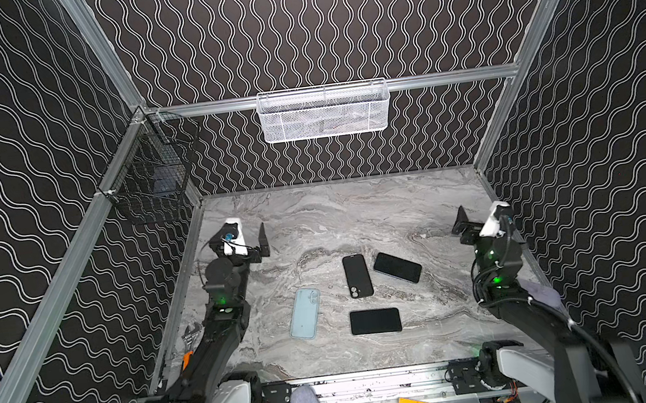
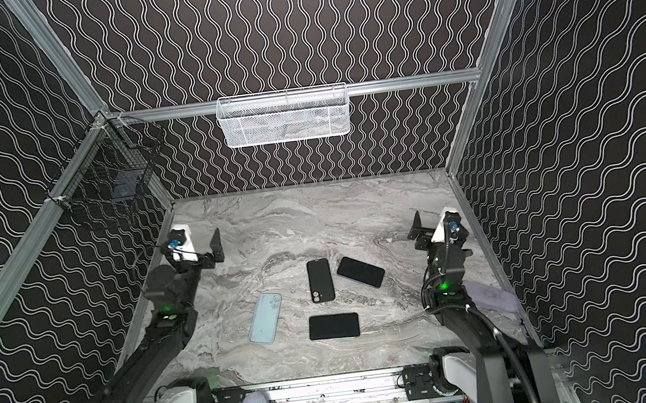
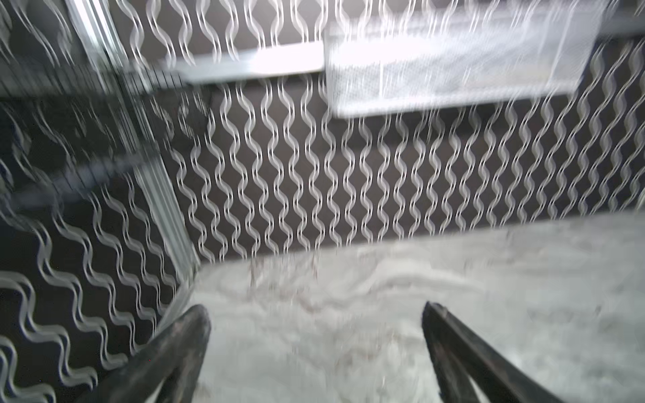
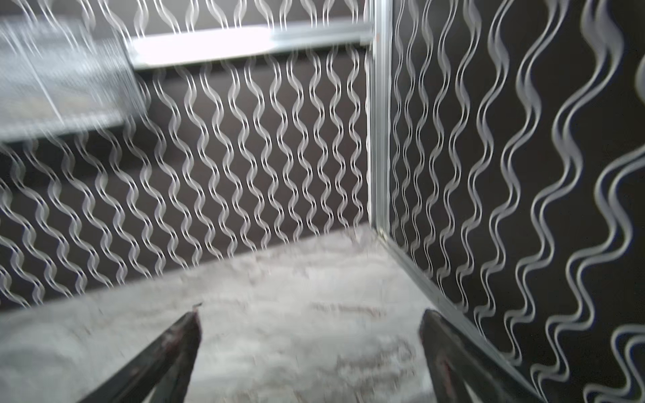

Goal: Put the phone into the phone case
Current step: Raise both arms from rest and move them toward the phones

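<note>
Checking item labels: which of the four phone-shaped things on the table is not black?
The light blue case, leftmost of the four and nearest the left arm. The other three, lying to its right, are all black.

Black walls (image 1: 312, 24) patterned with wavy white lines enclose a grey marbled desk (image 1: 315, 220) on three sides. Aluminium rails (image 1: 217, 106) frame the corners. A white mesh basket (image 1: 323, 112) hangs on the back rail; a black wire basket (image 1: 150, 169) hangs in the left rear corner.

The marbled grey tabletop (image 1: 315, 220) bore a light blue phone case (image 1: 305, 313), a black phone case (image 1: 357, 275), an angled phone (image 1: 397, 267) and a nearer phone (image 1: 375, 321), none touching.
</note>
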`<state>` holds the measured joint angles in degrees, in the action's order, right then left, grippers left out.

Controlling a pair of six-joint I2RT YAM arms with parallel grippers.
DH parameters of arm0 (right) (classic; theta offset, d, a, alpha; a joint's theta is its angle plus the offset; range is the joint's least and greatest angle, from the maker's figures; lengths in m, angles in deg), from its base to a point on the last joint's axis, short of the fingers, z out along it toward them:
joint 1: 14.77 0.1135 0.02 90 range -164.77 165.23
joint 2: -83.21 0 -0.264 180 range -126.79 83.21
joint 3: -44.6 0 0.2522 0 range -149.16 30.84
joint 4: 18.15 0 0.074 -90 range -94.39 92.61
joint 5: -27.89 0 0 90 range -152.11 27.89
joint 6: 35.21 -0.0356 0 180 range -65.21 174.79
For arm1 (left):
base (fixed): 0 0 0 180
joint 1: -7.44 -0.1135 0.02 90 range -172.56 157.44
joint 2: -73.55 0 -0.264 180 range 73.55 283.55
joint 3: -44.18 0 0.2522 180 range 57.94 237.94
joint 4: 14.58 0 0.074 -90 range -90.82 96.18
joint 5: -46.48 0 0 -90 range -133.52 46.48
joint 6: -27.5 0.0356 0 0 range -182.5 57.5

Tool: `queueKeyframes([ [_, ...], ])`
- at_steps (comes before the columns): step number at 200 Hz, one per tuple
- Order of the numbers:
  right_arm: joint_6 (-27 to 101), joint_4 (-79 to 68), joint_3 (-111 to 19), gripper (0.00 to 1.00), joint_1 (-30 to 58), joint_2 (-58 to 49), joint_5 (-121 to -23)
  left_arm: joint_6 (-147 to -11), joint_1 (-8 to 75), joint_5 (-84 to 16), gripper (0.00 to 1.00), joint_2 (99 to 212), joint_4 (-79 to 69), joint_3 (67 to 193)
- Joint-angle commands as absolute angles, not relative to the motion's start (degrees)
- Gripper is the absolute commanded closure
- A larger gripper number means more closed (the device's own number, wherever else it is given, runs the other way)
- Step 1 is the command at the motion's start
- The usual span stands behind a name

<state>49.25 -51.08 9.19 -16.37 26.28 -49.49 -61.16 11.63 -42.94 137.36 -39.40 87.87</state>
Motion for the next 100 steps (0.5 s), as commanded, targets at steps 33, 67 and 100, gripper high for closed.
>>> queueKeyframes([
  [33, 8.37, -20.58, -4.3, 0.01, -17.14, 35.31, -43.8, -89.37, 11.49, -34.99, 0.01, 127.27, -19.09, 104.79],
  [67, 13.04, -28.14, -3.17, 0.01, -17.23, 38.8, -61.7, -96.07, 11.49, -28.89, 0.02, 127.36, -4.05, 112.64],
  [100, 21.48, -8.27, -14.58, 0.01, -15.63, 34.66, -70.28, -93.21, 12.41, -16.47, 0.02, 130.58, 4.82, 116.89],
])
